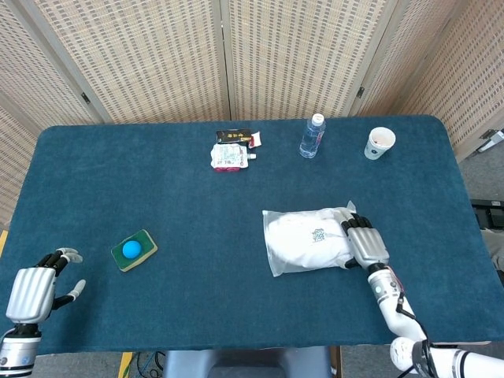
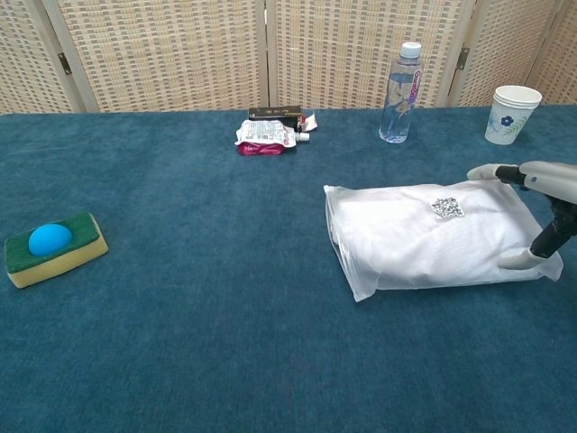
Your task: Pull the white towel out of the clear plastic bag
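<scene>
Slippage is worrying me: my right hand is resting spread on the right end of the clear plastic bag, holding nothing, so the white towel inside risks sliding along with the film.

Our blue-carpeted table

We see a bagged towel right of centre, sponge lower left, bottle, cup and pouch along the top.

bag: your clear plastic bag lies flat on the table's right half, mouth facing left.
towel: white towel folded, fully inside.
</scene>
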Tool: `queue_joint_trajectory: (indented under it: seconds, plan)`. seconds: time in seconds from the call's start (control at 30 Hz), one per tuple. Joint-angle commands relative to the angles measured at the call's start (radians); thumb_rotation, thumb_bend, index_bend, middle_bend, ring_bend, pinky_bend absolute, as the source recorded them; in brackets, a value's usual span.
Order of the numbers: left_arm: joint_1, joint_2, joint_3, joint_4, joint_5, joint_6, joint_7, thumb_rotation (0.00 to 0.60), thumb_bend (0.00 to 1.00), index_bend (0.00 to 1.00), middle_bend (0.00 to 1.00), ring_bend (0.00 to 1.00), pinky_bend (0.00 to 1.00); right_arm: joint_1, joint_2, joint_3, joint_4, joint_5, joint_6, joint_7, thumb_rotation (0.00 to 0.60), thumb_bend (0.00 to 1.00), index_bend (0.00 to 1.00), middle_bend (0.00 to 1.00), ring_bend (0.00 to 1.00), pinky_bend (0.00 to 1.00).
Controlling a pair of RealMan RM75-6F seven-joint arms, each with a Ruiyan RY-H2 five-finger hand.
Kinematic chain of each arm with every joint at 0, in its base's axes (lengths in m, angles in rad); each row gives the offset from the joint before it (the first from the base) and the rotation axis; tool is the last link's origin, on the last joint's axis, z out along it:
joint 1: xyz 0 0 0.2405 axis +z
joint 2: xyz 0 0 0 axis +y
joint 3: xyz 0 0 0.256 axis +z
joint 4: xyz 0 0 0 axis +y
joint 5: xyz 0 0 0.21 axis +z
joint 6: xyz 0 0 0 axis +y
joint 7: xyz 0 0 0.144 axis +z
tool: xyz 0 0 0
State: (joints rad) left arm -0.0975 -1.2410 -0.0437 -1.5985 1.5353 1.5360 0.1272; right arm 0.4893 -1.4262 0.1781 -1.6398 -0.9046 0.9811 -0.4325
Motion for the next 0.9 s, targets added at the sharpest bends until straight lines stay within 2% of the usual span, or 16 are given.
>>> queue_joint_trajectory:
  seconds: [0.03, 0.1, 0.17, 0.23, 0.33, 0.4, 0.47, 0.6, 0.73, 0.9]
  plan:
    - [0.003, -0.001, 0.004, 0.003, 0.000, -0.001, 0.000, 0.600, 0.26, 0.42, 0.35, 0.41, 0.71, 0.039, -0.028, 0.006, 0.029, 0.060, -0.040, -0.016, 0.600, 0.00, 0.00, 0.00, 0.00, 0.09]
    - [0.004, -0.001, 0.004, 0.002, 0.002, 0.002, 0.003, 0.600, 0.26, 0.42, 0.35, 0.41, 0.71, 0.053, -0.041, 0.009, 0.045, 0.075, -0.049, -0.016, 0.600, 0.00, 0.00, 0.00, 0.00, 0.10]
    - [0.004, -0.002, 0.000, -0.002, 0.000, 0.005, 0.003, 0.600, 0.26, 0.42, 0.35, 0.41, 0.71, 0.066, -0.061, 0.014, 0.068, 0.075, -0.045, -0.009, 0.600, 0.00, 0.00, 0.02, 0.00, 0.15]
    - [0.005, -0.001, -0.003, -0.009, -0.001, 0.007, 0.001, 0.600, 0.26, 0.42, 0.35, 0.41, 0.71, 0.078, -0.073, 0.011, 0.085, 0.077, -0.044, -0.019, 0.600, 0.00, 0.00, 0.10, 0.05, 0.22]
    - [0.004, 0.003, -0.004, -0.016, 0.000, 0.008, 0.003, 0.600, 0.26, 0.42, 0.36, 0.41, 0.71, 0.098, -0.090, 0.007, 0.110, 0.064, -0.037, -0.035, 0.600, 0.02, 0.03, 0.24, 0.19, 0.33]
    - [0.004, 0.004, -0.003, -0.020, 0.001, 0.007, 0.004, 0.600, 0.26, 0.42, 0.36, 0.41, 0.71, 0.103, -0.111, 0.007, 0.134, 0.039, -0.014, -0.031, 0.600, 0.07, 0.16, 0.37, 0.32, 0.49]
    - [0.004, 0.002, -0.002, -0.021, 0.001, 0.007, 0.008, 0.600, 0.26, 0.42, 0.36, 0.41, 0.71, 0.102, -0.132, 0.007, 0.158, 0.006, 0.015, -0.019, 0.600, 0.11, 0.29, 0.47, 0.43, 0.59]
    - [0.005, -0.003, 0.001, -0.015, 0.004, 0.006, 0.014, 0.600, 0.26, 0.42, 0.36, 0.41, 0.67, 0.092, -0.165, 0.004, 0.199, -0.062, 0.070, 0.020, 0.600, 0.18, 0.48, 0.64, 0.61, 0.74]
    - [0.003, -0.004, -0.002, -0.015, 0.002, 0.004, 0.011, 0.600, 0.26, 0.42, 0.36, 0.41, 0.66, 0.078, -0.167, 0.003, 0.217, -0.130, 0.106, 0.080, 0.600, 0.25, 0.58, 0.72, 0.69, 0.81]
    - [-0.007, -0.014, -0.013, -0.023, 0.012, 0.009, 0.017, 0.600, 0.26, 0.41, 0.38, 0.41, 0.66, 0.058, -0.160, 0.007, 0.235, -0.234, 0.169, 0.178, 0.600, 0.31, 0.62, 0.75, 0.72, 0.83]
